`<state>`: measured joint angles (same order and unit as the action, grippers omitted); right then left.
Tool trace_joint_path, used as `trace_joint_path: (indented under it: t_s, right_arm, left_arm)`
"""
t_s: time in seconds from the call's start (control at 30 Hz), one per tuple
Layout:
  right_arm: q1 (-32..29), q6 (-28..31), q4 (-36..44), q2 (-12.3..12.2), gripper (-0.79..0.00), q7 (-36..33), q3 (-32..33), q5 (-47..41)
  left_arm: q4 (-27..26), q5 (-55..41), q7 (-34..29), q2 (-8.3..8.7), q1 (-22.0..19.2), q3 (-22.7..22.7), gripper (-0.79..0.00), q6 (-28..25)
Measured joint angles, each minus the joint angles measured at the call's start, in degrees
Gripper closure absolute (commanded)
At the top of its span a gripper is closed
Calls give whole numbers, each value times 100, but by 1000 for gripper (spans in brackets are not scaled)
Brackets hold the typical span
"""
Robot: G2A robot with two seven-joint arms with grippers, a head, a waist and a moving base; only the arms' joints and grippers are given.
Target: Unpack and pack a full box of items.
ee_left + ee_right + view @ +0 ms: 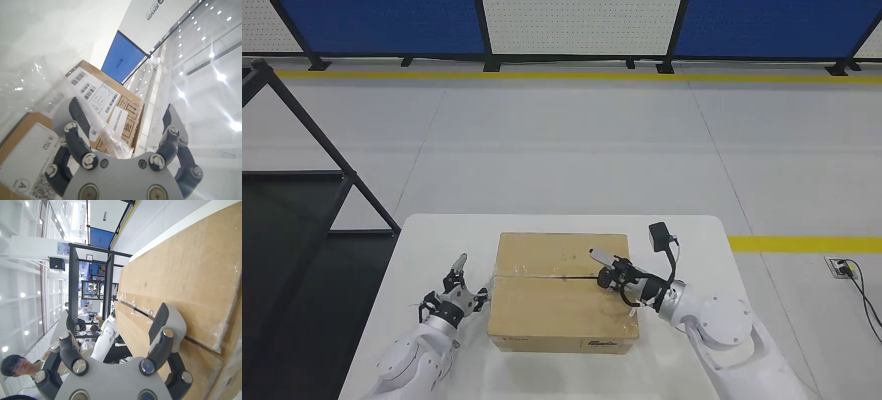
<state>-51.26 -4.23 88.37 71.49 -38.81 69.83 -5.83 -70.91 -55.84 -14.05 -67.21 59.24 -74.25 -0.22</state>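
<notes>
A closed cardboard box (542, 300) sits mid-table on the white table (442, 240), its two top flaps meeting at a taped seam (542, 276). My right gripper (604, 268) is open over the seam's right end. In the right wrist view (115, 309) one finger (160, 321) rests on the box top (179, 266) beside the slit seam, and the other is raised above the box. My left gripper (464, 285) is open beside the box's left side. In its wrist view (121, 106) a crumpled strip of clear tape (113, 135) lies between the fingers, before the labelled box side (130, 102).
A black metal frame (302, 130) stands off the table's left. Blue partition panels (382, 25) line the back behind a yellow floor line. Bare table surface lies behind the box and along its left and right.
</notes>
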Motion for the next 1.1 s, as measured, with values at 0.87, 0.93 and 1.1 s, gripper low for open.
trace_joint_path:
  t_s: [0.87, 0.93, 1.1]
  right_arm:
    - [-24, -70, 114, 25, -785, 422, -75, -147]
    - [-37, -74, 127, 28, -785, 468, -69, -176]
    - [-22, -109, 120, 33, -785, 505, -92, -163]
  left_arm:
    - [-1225, 967, 1473, -165, 1019, -711, -785, -2593]
    - [-1340, 1136, 1545, -179, 1132, -725, -785, -2708]
    - [-1607, 1443, 1679, -216, 1367, -750, -785, -2949]
